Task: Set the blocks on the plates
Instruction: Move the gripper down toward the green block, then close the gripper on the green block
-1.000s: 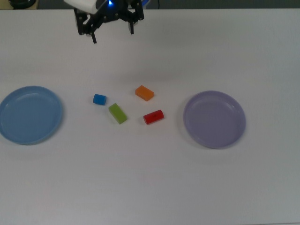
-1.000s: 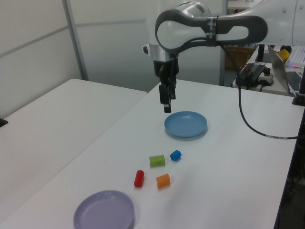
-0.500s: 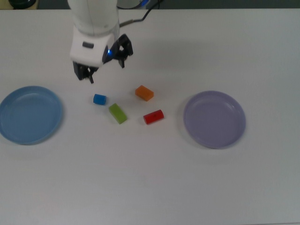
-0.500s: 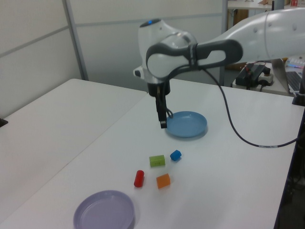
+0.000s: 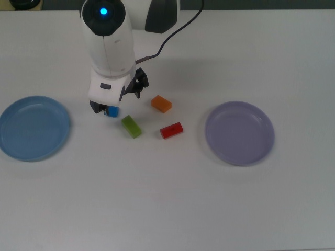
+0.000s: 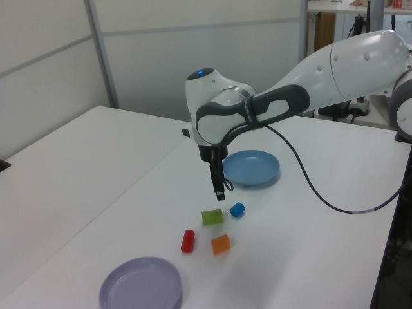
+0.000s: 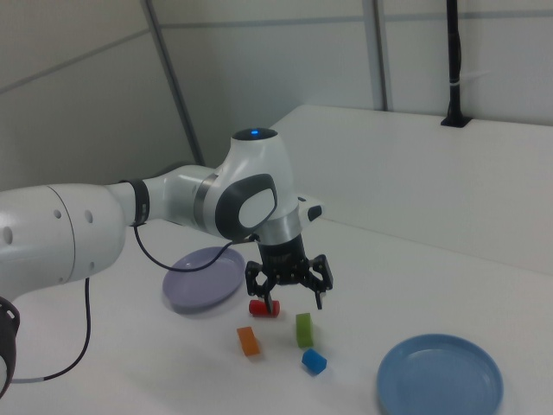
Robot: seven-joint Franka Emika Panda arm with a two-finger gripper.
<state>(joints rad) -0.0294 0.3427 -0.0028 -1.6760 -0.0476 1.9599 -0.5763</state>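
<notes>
We have placed nothing yet: the blue cube (image 6: 237,209), green bar (image 6: 212,217), orange bar (image 6: 221,243) and red cylinder (image 6: 187,240) lie on the table between the empty light blue plate (image 6: 252,167) and lavender plate (image 6: 140,284). Our gripper (image 7: 291,293) hangs above them, fingers spread and holding nothing.

Glossy white arm shell (image 6: 347,64); matt white table (image 5: 167,209).

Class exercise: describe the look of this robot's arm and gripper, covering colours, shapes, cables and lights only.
The arm has smooth, rounded white shells with dark grey bands at the joints. A small blue light glows on its rounded wrist housing. A black cable trails from the wrist. The gripper is black, with two thin fingers.
</notes>
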